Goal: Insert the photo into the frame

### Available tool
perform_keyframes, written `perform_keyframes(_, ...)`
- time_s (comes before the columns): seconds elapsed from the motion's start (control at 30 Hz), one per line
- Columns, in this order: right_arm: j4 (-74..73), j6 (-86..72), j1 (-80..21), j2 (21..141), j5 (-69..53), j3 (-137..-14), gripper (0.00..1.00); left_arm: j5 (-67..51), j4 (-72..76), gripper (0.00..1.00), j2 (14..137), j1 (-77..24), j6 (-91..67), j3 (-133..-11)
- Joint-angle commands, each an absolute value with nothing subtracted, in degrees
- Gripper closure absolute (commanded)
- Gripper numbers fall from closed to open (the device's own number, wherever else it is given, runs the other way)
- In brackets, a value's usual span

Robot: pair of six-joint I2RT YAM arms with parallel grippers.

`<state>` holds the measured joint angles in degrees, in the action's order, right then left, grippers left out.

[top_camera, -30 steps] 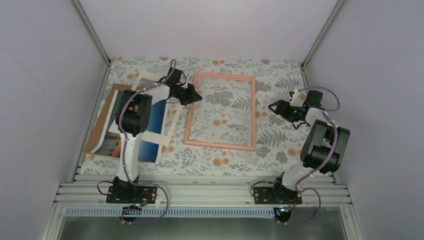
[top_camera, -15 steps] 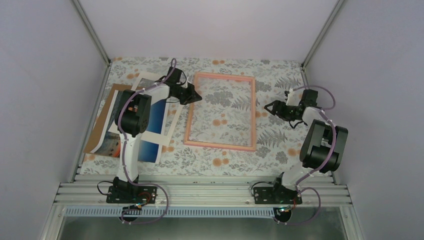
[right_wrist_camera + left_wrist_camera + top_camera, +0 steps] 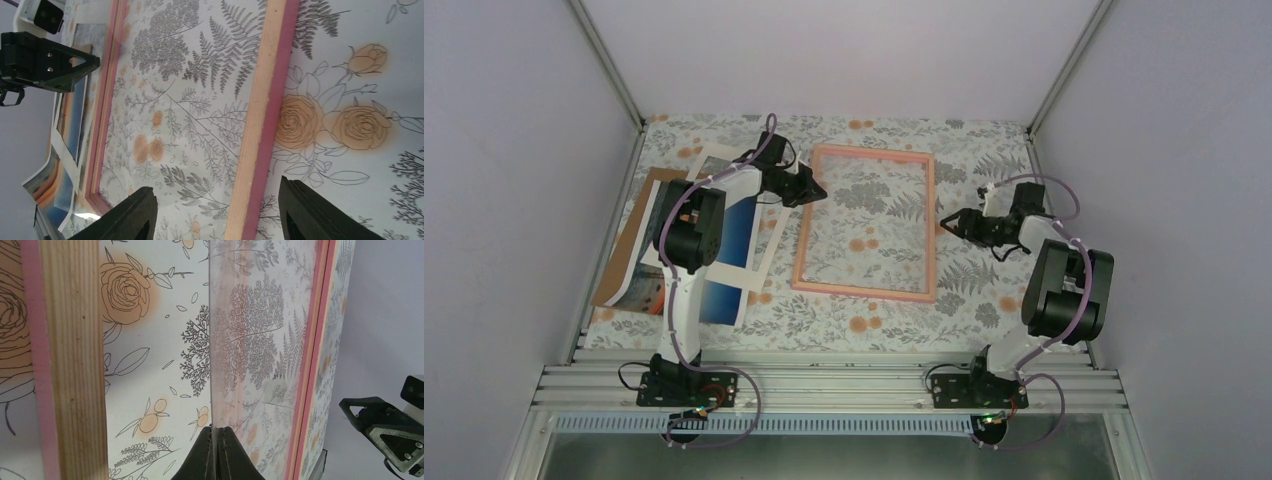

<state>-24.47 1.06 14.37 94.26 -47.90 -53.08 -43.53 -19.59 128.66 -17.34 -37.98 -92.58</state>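
The pink frame (image 3: 869, 222) lies flat in the middle of the floral table. My left gripper (image 3: 816, 190) is at its left rail, shut on the edge of a clear pane (image 3: 260, 340) that stands tilted up inside the frame (image 3: 307, 365). My right gripper (image 3: 946, 222) is open at the frame's right rail (image 3: 262, 115). That rail runs between its fingers (image 3: 135, 212) without touching them. The photo (image 3: 734, 235), blue sky and orange sunset, lies left of the frame and is partly hidden under my left arm. It also shows in the right wrist view, beyond the frame's far rail (image 3: 70, 125).
A white mat border (image 3: 769, 245) lies over the photo, and a brown backing board (image 3: 629, 240) sits beneath both near the left wall. Pale grey walls close in the table on three sides. An aluminium rail carries the arm bases (image 3: 824, 385) at the near edge.
My right gripper has moved left from the right side of the table to the frame's right rail, its jaws narrowing somewhat. The left gripper holds the same spot.
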Motion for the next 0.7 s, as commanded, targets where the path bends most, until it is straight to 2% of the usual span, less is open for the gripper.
perform_keyframes(0.0,-24.1,2.2,12.9,94.9,-50.8,-53.3,0.39,-44.1,-20.7,0.98,129.2,-17.0,-36.9,-93.9)
perform_keyframes(0.43,-23.3,1.5,11.1,94.9,-50.8,-53.7,0.39,-44.8,-19.2,0.97,129.8,-17.2,-36.5,-94.0)
perform_keyframes(0.5,-23.5,1.6,11.1,94.9,-50.6,-53.9,0.39,-43.9,-20.0,0.89,129.4,-17.4,-35.6,-94.6)
perform_keyframes(0.67,-23.5,1.7,10.9,95.0,-50.4,-54.2,0.38,-40.5,-23.9,0.62,128.3,-17.6,-32.8,-96.4)
